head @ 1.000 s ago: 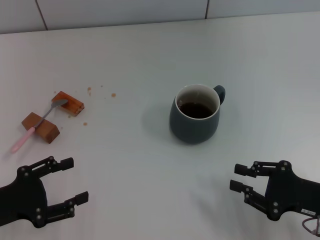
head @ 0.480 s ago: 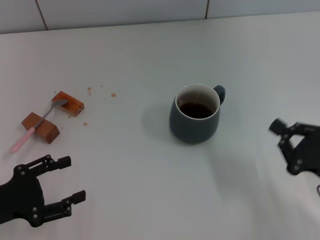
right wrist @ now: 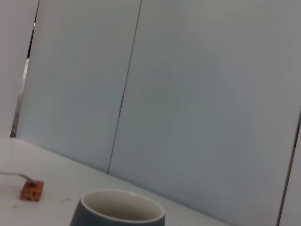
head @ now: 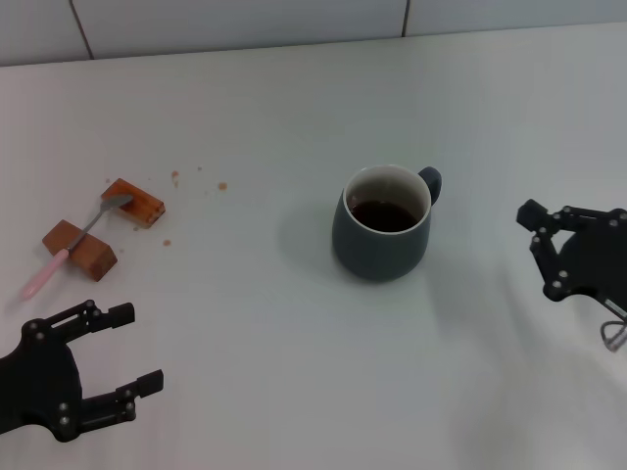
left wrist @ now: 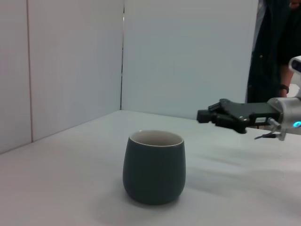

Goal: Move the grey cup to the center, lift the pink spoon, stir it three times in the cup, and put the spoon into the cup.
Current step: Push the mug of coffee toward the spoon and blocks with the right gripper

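The right pincer (head: 537, 235) hangs above the worktop (head: 294, 333) on the robot's right, level with the grey cup (head: 382, 233) and apart from it, its tips pointing toward the cup's handle side. From the head view its fingers look nearly shut, with nothing between them; the left wrist view shows the same pincer (left wrist: 207, 116) reaching in over the worktop beyond the cup (left wrist: 154, 166), clear of it. The left pincer (head: 127, 362) sits low at the near left corner, fingers spread wide and empty, just in front of the brown blocks and the spoon's pink handle.

The grey cup stands upright near the middle of the worktop, dark liquid inside, its small handle turned toward the far right. Off to the left, well apart from the cup, the pink spoon (head: 69, 249) lies across two brown blocks: its metal bowl rests on the farther block (head: 137, 200), its handle crosses the nearer block (head: 82, 249), and the pink end tips down to the worktop. A few brown crumbs (head: 201, 182) are scattered between blocks and cup
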`<state>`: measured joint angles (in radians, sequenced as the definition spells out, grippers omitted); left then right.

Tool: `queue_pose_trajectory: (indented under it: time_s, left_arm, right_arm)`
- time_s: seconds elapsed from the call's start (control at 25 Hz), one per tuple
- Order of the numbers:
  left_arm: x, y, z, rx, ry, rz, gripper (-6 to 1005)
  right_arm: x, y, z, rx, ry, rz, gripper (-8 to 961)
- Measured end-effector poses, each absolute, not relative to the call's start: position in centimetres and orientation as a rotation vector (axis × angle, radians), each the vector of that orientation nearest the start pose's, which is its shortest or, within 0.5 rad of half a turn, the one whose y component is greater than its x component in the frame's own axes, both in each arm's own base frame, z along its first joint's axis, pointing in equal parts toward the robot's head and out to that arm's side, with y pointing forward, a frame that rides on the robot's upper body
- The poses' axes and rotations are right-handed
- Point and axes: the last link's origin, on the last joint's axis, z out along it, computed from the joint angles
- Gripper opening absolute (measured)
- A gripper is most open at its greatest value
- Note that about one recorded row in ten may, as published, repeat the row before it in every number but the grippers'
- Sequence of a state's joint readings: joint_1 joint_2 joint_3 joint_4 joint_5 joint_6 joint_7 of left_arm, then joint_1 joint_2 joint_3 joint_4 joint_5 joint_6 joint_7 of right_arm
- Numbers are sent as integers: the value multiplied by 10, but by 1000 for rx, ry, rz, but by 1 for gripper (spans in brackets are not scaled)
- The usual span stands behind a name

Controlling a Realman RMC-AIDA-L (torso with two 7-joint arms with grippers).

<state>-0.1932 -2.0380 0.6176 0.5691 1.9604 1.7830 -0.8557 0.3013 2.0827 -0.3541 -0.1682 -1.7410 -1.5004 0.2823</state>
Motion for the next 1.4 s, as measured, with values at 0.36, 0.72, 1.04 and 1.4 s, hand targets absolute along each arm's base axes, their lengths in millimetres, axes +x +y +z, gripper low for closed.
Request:
queue_pose_trajectory:
  time_s: [0.36, 0.72, 1.04, 1.4]
  left_arm:
    - [-341, 206, 16, -2639, -356, -767, 800]
    - [-340, 207, 17, -2632, -349, -783, 800]
    - [-339, 208, 19, -2622, -344, -788, 800]
    - [-338, 209, 19, -2622, -345, -792, 801]
  right_arm:
    - [327, 279, -48, -2232, 177, 603, 43]
    - [307, 300, -70, -2312, 170, 578, 43]
    - [281, 316, -90, -2366, 149, 593, 42]
    - [246, 331, -109, -2439, 113, 635, 42]
